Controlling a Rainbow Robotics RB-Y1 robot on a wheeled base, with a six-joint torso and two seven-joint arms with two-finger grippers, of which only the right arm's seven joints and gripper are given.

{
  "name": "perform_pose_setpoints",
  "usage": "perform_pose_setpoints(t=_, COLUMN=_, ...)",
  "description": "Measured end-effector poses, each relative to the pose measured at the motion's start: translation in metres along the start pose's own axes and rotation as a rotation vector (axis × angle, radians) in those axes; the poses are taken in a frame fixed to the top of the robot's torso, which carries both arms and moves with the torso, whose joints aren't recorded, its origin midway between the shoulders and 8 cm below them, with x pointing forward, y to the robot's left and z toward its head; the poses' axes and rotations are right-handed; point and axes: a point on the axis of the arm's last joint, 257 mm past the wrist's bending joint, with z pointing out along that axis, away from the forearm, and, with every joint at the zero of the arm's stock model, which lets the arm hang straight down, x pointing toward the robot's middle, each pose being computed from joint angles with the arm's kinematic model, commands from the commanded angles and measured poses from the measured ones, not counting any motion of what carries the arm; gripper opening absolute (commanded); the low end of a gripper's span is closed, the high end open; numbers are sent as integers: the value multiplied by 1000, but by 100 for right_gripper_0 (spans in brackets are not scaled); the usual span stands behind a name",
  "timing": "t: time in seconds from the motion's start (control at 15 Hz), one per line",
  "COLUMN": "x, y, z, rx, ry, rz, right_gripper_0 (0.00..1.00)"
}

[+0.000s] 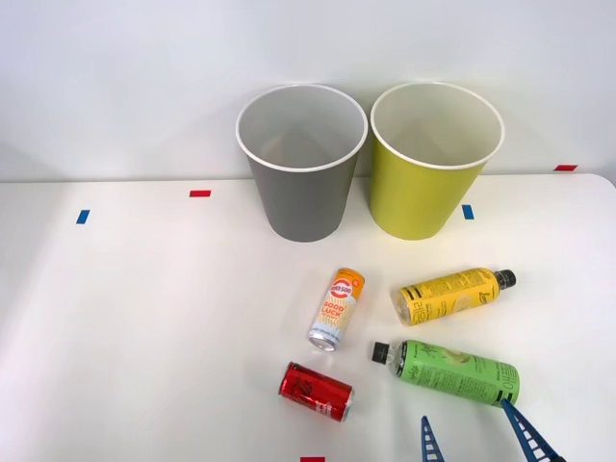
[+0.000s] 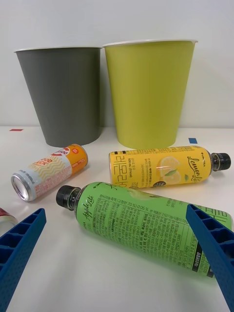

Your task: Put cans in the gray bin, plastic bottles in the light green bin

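Observation:
The gray bin and the light green bin stand upright side by side at the table's back. Four drinks lie on their sides in front of them: a white-and-orange can, a red can, a yellow-label bottle and a green-label bottle. My right gripper hovers open just in front of the green-label bottle, its blue fingers spread to either side and holding nothing.
Small red and blue tape marks dot the white table. A pale wall rises right behind the bins. The table's left half is open surface.

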Motion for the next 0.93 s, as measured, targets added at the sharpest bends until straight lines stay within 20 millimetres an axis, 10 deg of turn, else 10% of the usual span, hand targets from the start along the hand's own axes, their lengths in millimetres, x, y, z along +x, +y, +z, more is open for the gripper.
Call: perform_pose_setpoints(t=0.93, x=0, y=0, z=0, rx=0, ry=0, rz=0, right_gripper_0=100)
